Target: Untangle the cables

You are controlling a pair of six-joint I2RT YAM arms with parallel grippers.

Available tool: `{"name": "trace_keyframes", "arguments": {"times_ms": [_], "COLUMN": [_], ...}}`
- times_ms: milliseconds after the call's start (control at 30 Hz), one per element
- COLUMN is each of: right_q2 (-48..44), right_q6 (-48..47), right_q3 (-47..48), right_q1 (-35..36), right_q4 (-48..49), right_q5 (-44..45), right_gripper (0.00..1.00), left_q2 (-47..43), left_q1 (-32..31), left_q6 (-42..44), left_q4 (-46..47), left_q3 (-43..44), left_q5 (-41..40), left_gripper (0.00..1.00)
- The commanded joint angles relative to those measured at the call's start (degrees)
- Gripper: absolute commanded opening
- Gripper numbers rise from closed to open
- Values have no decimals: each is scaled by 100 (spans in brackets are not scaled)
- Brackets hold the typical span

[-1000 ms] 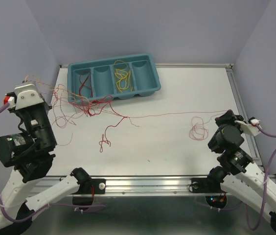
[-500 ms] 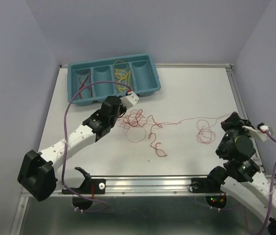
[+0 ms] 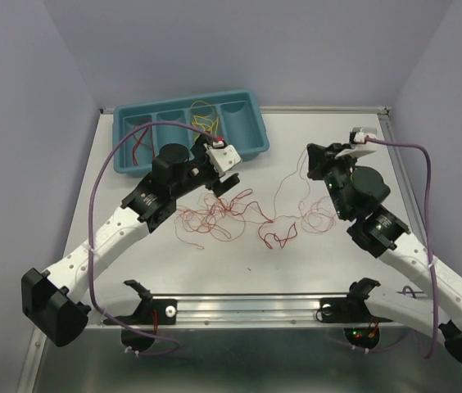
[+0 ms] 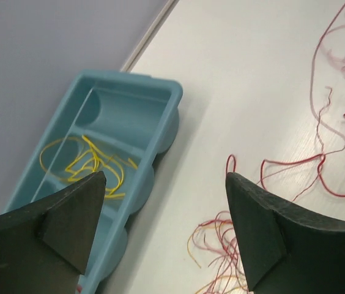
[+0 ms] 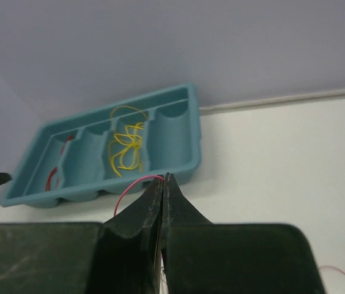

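The left tool [image 4: 163, 184] is spread wide with nothing caught between its fingers, and it's held right by the teal compartment tray [image 3: 257, 127]. The right tool [image 5: 163, 179] is squeezed fully closed on a thin red cable [image 5: 142, 179], which can be seen curling out from the fingertips. The rest of the red tangle [image 3: 231, 214] is sprawled in curly loops on the table [image 3: 296, 266] between the two arms. A bunch of yellow cables [image 5: 126, 147] is piled in the tray's third compartment from the left, and a bit of red wire [image 3: 138, 143] is tucked in the leftmost one.
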Motion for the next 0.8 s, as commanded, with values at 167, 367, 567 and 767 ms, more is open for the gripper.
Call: {"name": "trace_keyframes", "arguments": {"times_ms": [167, 367, 567, 767], "right_q2": [659, 1194, 1713, 1908], "right_q6": [-393, -200, -182, -261], "right_q3": [2084, 3024, 3720, 3931], "right_q1": [-16, -15, -16, -7], "right_q4": [378, 369, 369, 360], "right_q5": [-1938, -2800, -2906, -2827], "right_gripper": [1, 1, 1, 1], "left_q2": [889, 1838, 1971, 2050], "left_q1": [47, 109, 276, 276], "left_q6": [-878, -1782, -2504, -3005], "left_q4": [1903, 2386, 3529, 4205], "left_q3": [464, 1194, 764, 492], "left_q5": [2063, 3118, 4234, 5043], "left_gripper": [99, 99, 99, 99]}}
